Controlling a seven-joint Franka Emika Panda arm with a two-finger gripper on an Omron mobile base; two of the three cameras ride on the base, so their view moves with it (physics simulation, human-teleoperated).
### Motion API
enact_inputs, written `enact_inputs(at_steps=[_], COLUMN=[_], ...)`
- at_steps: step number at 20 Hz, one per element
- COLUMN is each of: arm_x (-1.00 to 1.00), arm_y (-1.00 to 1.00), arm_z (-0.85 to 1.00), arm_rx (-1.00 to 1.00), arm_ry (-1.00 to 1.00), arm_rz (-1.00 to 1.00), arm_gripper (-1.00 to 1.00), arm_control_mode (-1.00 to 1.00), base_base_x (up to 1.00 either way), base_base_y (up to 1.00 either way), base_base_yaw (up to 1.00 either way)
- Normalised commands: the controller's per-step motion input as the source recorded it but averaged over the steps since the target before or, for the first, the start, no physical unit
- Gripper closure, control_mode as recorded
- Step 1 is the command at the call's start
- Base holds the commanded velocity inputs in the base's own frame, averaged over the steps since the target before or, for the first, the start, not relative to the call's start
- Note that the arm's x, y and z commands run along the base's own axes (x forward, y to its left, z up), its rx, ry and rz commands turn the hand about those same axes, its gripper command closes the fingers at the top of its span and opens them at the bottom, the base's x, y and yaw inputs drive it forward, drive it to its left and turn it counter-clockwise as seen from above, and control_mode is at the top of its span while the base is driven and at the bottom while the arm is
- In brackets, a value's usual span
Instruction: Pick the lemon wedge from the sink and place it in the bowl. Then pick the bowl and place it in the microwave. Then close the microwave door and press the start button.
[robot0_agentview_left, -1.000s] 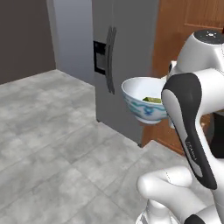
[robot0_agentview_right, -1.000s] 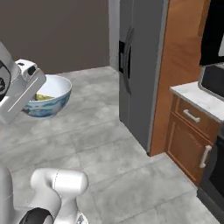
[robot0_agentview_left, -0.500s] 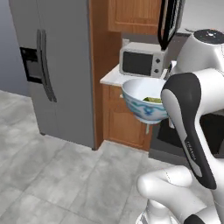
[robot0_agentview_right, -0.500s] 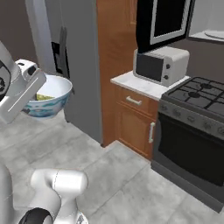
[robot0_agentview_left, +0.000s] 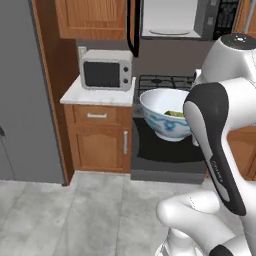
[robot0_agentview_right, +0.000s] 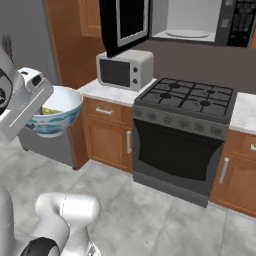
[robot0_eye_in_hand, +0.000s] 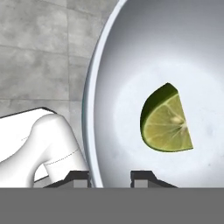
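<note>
End effector (robot0_eye_in_hand: 110, 175) clamped on the bowl (robot0_agentview_left: 167, 120) rim — lemon wedge (robot0_eye_in_hand: 167, 120) inside, microwave (robot0_agentview_right: 200, 22) open at 12 o'clock.

Glossy porcelain bowl (robot0_agentview_left: 165, 119); wood cabinets (robot0_agentview_left: 100, 140); matt stone floor (robot0_agentview_left: 80, 215).

lemon wedge (robot0_eye_in_hand: 166, 120) inside white bowl (robot0_agentview_left: 165, 120), microwave (robot0_agentview_right: 197, 20) open

Base cams behind arm, L & R, share stove (robot0_agentview_left: 165, 82) (robot0_agentview_right: 192, 97); hand cam close over bowl (robot0_eye_in_hand: 144, 65).
</note>
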Motion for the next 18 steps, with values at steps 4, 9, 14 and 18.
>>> enact_inputs(at_steps=[4,9,14,18], arm_x=[0.0,0.0,0.0,0.0], arm_y=[0.0,0.0,0.0,0.0], arm_z=[0.0,0.0,0.0,0.0], arm_rx=[0.0,0.0,0.0,0.0], arm_ry=[0.0,0.0,0.0,0.0], arm_rz=[0.0,0.0,0.0,0.0], arm_gripper=[1.0,1.0,1.0,1.0], arm_control_mode=[1.0,1.0,1.0,1.0], base_base_x=[0.0,0.12,0.2,0.34], base_base_y=[-0.09,-0.12,-0.33,-0.52], base_base_yaw=[-0.4,-0.34,-0.29,-0.22])
